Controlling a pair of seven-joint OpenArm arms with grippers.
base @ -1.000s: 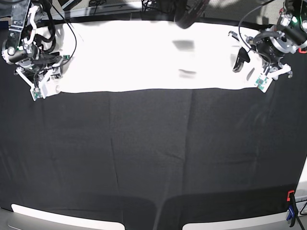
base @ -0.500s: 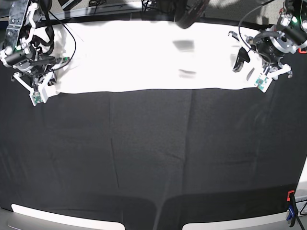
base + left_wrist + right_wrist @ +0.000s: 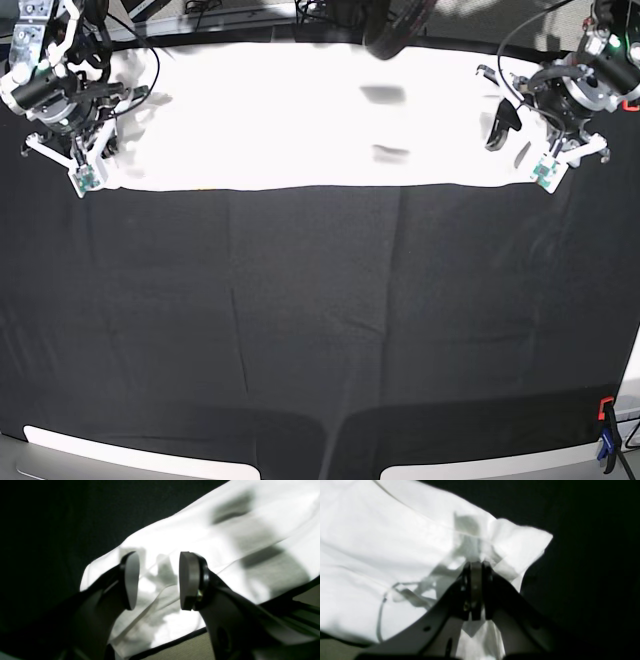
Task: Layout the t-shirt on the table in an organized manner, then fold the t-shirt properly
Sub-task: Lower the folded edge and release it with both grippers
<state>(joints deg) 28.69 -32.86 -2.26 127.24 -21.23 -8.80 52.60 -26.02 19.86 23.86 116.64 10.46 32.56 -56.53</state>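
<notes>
One white shirt (image 3: 300, 115) lies on one black-covered counter (image 3: 320, 330). Two robot arms show, each with one claw: left (image 3: 158, 580), right (image 3: 476, 566).

The t-shirt (image 3: 300, 120) is showing plain bright white, washed out by glare, with two small grey marks near its middle and soft grey shadows along its folds. Below the t-shirt, the table (image 3: 320, 330) is lying under black cloth, creased but patternless. At the table's near edge, pale white-grey strips are peeking out, and an orange and blue clamp (image 3: 606, 430) is standing at its near right corner. The left gripper's pads (image 3: 187, 580) are showing flat grey on black fingers.
</notes>
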